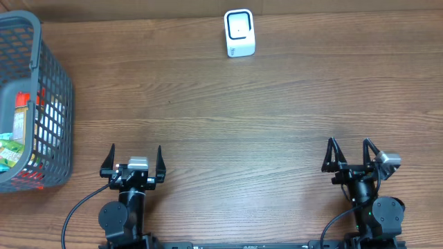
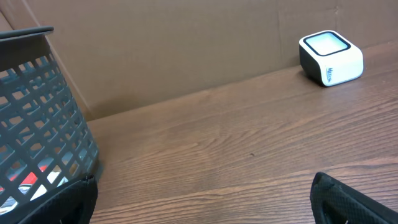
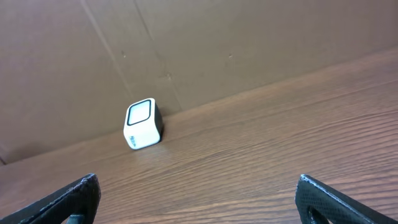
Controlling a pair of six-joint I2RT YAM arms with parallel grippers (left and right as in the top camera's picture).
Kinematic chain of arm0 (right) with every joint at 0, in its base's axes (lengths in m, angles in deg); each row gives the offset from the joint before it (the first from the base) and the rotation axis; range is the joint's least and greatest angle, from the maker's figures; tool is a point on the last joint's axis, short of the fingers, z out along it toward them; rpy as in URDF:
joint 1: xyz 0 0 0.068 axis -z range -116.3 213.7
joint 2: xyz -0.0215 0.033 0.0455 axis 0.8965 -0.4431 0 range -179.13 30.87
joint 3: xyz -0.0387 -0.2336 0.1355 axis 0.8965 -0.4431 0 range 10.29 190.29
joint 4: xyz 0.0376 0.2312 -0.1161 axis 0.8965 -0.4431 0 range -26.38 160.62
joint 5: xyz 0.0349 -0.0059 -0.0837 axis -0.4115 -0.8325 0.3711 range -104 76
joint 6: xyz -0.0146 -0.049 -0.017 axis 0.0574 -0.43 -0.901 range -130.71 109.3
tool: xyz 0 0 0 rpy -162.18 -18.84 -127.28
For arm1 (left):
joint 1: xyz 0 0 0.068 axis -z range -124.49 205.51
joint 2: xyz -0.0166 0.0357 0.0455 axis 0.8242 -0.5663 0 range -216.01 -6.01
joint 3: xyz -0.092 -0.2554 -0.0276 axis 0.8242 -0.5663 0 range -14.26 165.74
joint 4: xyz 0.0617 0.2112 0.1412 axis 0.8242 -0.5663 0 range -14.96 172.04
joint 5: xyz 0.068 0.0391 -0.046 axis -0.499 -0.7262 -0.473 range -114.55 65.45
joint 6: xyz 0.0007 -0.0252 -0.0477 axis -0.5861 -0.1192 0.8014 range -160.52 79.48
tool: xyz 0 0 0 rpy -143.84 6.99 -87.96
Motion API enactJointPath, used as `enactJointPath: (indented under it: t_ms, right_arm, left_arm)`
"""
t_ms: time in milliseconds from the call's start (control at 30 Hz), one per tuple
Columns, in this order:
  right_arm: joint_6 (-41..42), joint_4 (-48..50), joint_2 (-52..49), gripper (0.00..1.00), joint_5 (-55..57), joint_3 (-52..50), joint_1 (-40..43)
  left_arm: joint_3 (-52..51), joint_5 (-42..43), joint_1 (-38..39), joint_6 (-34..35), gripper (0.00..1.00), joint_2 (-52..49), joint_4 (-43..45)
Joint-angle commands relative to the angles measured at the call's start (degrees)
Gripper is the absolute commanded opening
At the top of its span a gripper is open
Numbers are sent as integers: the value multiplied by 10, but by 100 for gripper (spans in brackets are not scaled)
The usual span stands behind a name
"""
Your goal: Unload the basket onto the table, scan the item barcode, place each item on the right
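Overhead view, with both wrist views. The left gripper and the right gripper sit at the near edge of the table, well apart from each other, both pointing toward the far edge. Each has its jaws spread fully wide, and neither has hold of anything. In the wrist views only the dark fingertips show at the lower corners, with bare wood between them.

The scanner, a small white box with a dark-framed window on its face, stands at the far edge of the table. It is roughly midway between the two arms and close to the brown wall behind it.

The basket, grey plastic with a lattice wall, stands at the left edge of the table, just beyond and to the left of the left gripper. The items lie inside it. A green packet and red and white packaging can be made out through the open top and the lattice. No barcode can be made out at this size. The basket and the scanner are well apart.
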Motion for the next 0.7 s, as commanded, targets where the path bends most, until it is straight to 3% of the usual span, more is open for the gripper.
enactJointPath:
  t_ms: [0, 333, 500, 667]
  right_arm:
    - [-4, 10, 6, 100, 12, -6, 2]
    - [-4, 42, 6, 100, 2, -6, 2]
    - [-5, 41, 6, 100, -6, -3, 2]
    - [-32, 35, 3, 100, -29, 34, 2]
  left_arm:
    - [-2, -3, 4, 12, 99, 4, 0]
    - [-2, 0, 3, 16, 99, 4, 15]
    - [0, 15, 3, 73, 100, 3, 76]
    - [47, 17, 3, 118, 100, -16, 51]
